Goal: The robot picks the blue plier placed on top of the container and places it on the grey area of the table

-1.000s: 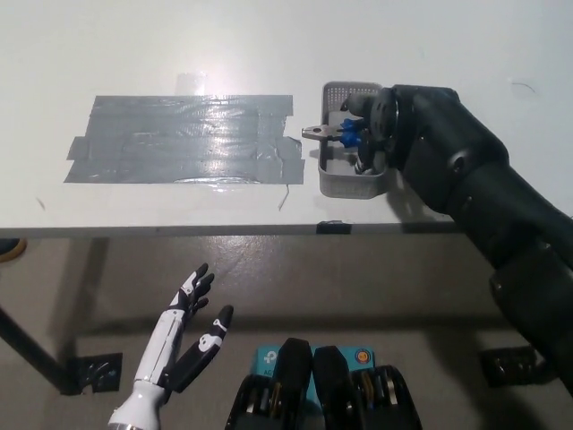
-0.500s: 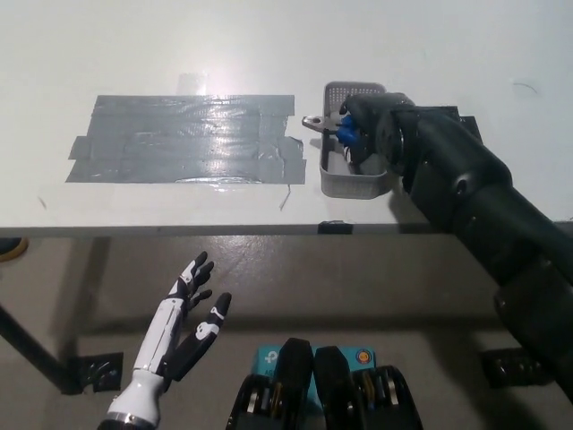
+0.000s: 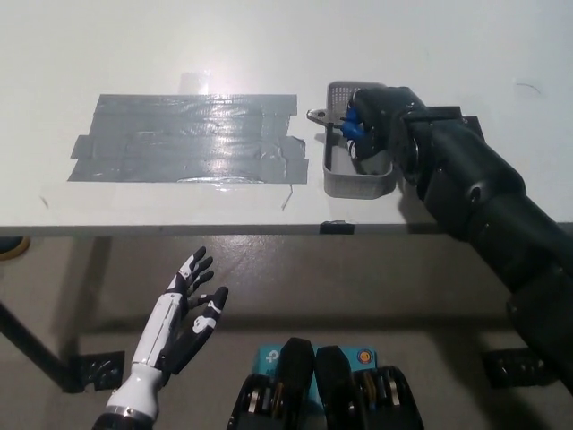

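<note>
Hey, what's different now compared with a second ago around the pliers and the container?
The black right robot hand, shut on the blue plier, has carried it toward the container's far end; its metal jaws still stick out left over the rim. The container, grey tape patch and open white left robot hand in front of the table stayed put.

The black right hand (image 3: 369,125) grips the blue-handled metal plier (image 3: 333,119) over the grey perforated plastic container (image 3: 354,182) on the white desk (image 3: 269,45). A patch of grey tape (image 3: 188,139) lies just left of the container. The white left hand (image 3: 183,322) hangs in front of the desk edge, fingers (image 3: 199,267) spread.
</note>
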Controlling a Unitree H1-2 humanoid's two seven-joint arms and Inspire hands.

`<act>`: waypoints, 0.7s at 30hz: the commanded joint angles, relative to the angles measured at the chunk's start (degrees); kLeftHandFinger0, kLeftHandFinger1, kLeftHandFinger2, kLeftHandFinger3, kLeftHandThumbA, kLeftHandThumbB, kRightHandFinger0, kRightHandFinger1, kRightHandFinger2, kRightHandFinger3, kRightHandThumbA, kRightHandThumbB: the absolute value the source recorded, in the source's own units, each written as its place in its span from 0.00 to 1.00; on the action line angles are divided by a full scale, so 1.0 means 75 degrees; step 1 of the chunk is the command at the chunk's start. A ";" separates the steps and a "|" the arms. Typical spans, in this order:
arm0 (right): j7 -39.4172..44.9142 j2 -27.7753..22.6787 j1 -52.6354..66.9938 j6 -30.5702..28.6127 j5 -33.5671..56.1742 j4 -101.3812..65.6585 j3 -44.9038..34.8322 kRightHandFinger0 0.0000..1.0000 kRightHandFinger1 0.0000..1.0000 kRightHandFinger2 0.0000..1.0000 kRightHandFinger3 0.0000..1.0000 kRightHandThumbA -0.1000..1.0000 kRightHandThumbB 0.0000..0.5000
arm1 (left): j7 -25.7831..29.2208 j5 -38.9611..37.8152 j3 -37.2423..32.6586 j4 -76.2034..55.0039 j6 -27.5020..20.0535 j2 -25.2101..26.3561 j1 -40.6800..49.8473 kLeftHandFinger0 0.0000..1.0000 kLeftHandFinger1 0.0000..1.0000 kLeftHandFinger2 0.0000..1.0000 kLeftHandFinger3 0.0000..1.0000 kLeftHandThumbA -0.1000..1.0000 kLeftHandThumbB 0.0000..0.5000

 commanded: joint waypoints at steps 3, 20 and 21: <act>-0.0886 -0.0396 -0.0664 -0.0238 -0.0219 -0.0156 -0.0199 0.00 0.11 0.26 0.64 0.00 0.48 | -0.0131 -0.0128 0.0060 -0.0097 -0.0193 0.0094 -0.0157 0.79 0.93 1.00 1.00 0.77 0.11; -0.1573 -0.0462 -0.1387 -0.0995 -0.0312 -0.0647 -0.0491 0.03 0.54 0.90 0.40 0.00 0.53 | -0.0012 0.0067 0.0035 -0.0111 -0.0384 0.0125 -0.0083 1.00 1.00 1.00 1.00 0.95 0.33; -0.1610 -0.0430 -0.1423 -0.1039 -0.0309 -0.0610 -0.0497 0.04 0.56 0.91 0.43 0.00 0.52 | -0.0002 0.0090 0.0030 -0.0104 -0.0402 0.0126 -0.0081 1.00 1.00 1.00 1.00 0.95 0.33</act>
